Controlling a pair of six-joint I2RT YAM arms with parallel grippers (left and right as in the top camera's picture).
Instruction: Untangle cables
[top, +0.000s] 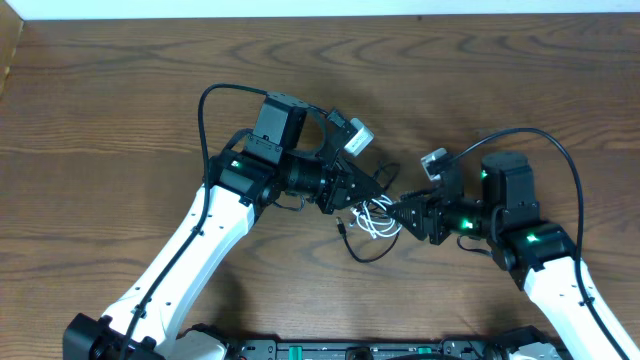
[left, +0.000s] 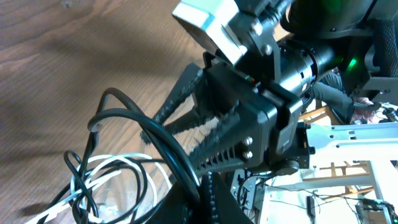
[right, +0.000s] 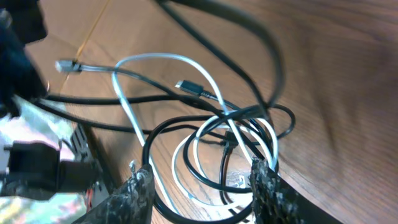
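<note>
The black cable (top: 367, 257) and white cable (top: 376, 223) hang tangled above the wooden table between both arms. My left gripper (top: 356, 196) sits at the knot's upper left. In the left wrist view its dark fingers (left: 214, 199) are shut, and the black cable (left: 134, 118) runs into them, above the white loops (left: 112, 165). My right gripper (top: 404, 213) reaches in from the right. In the right wrist view it (right: 203, 186) is open, its fingers (right: 140, 190) straddling loops of black cable (right: 186, 122) and white cable (right: 155, 59), gripping neither.
A grey plug (right: 65, 65) and a dark plug (right: 189, 87) hang loose beyond the loops. The right arm's fingers (left: 211, 134) fill the left wrist view close ahead. The table's left edge (top: 6, 60) is far from both arms.
</note>
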